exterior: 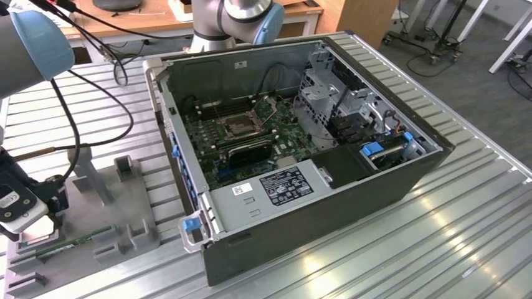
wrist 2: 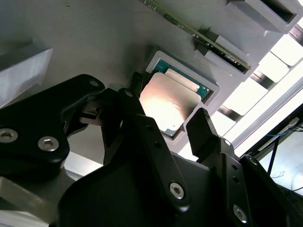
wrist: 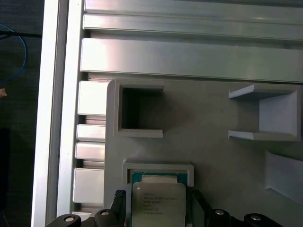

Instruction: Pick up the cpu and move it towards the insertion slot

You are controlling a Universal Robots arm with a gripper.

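Hand (wrist 2: 168, 105) is straddling the cpu (wrist 2: 163, 109) in its tray (wrist: 208, 156).
Likely starting pickup, needing a level lift; clamping or not, I cannot tell.

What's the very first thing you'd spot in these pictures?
The big open computer case fills the middle of the exterior view, with a green board and the silver insertion slot inside. In the second wrist view, the shiny cpu gleams in its pocket in a grey holder, with the black gripper right at it.
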